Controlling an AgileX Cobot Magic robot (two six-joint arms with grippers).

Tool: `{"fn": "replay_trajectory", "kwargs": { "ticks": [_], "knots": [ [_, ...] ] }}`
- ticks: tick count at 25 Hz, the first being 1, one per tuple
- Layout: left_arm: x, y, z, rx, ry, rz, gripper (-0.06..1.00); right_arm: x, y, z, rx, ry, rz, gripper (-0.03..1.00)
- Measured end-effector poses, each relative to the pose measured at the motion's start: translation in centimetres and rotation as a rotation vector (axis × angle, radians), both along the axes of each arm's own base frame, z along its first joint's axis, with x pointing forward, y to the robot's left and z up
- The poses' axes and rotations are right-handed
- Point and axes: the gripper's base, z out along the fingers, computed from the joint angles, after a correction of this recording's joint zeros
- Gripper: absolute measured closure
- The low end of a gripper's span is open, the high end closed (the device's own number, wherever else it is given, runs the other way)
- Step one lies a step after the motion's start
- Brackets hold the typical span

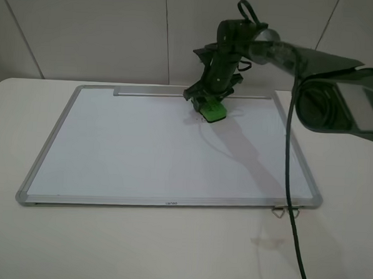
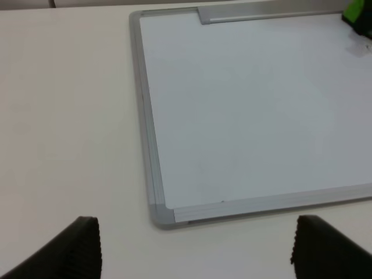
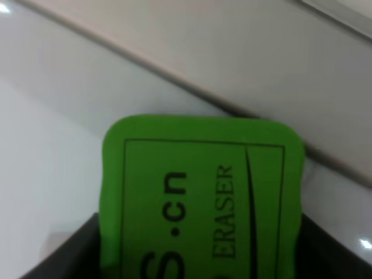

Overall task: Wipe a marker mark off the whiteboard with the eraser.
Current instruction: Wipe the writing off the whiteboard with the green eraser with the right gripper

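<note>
Whiteboard [image 1: 142, 156] flat on cream table [image 1: 168, 254], pale panelled wall [image 1: 86, 28] behind — right claw [image 1: 206, 105] grasping eraser [image 1: 217, 112], left claw [image 2: 195, 247] released.

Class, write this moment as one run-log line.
right gripper: shut on bright green block eraser | eraser: on white metal-framed whiteboard, near tray strip | left gripper: open, off board

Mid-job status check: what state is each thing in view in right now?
Large white whiteboard with silver-grey metal frame: lying flat on the table.
Small bright green block eraser: gripped, down at the board near its far edge.
Right end effector: shut on the eraser.
Left end effector: open, empty, off the board.
Small dark marker mark: on the board, just beside the eraser.
</note>
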Motion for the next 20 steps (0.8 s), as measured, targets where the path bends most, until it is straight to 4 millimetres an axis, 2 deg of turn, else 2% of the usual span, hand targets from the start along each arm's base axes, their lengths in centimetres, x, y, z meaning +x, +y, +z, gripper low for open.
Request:
{"fn": "replay_trajectory", "kwargs": {
  "ticks": [3, 5, 8, 12, 14, 20],
  "knots": [
    [0.0, 0.0, 0.0, 0.0, 0.0, 0.0, 0.26, -1.8, 4.2, 0.0, 0.019, -0.023, 0.099, 0.37],
    [0.0, 0.0, 0.0, 0.0, 0.0, 0.0, 0.26, -2.9, 6.2, -0.1, 0.022, -0.027, 0.159, 0.37],
    [0.0, 0.0, 0.0, 0.0, 0.0, 0.0, 0.26, -4.0, 8.1, -0.1, 0.027, -0.033, 0.209, 0.37],
    [0.0, 0.0, 0.0, 0.0, 0.0, 0.0, 0.26, -3.9, 8.0, -0.1, 0.029, -0.036, 0.226, 0.37],
    [0.0, 0.0, 0.0, 0.0, 0.0, 0.0, 0.26, -3.4, 7.3, -0.1, 0.034, -0.041, 0.234, 0.37],
    [0.0, 0.0, 0.0, 0.0, 0.0, 0.0, 0.26, -0.6, 2.6, -0.1, 0.027, -0.067, 0.27, 0.37]
  ]
}}
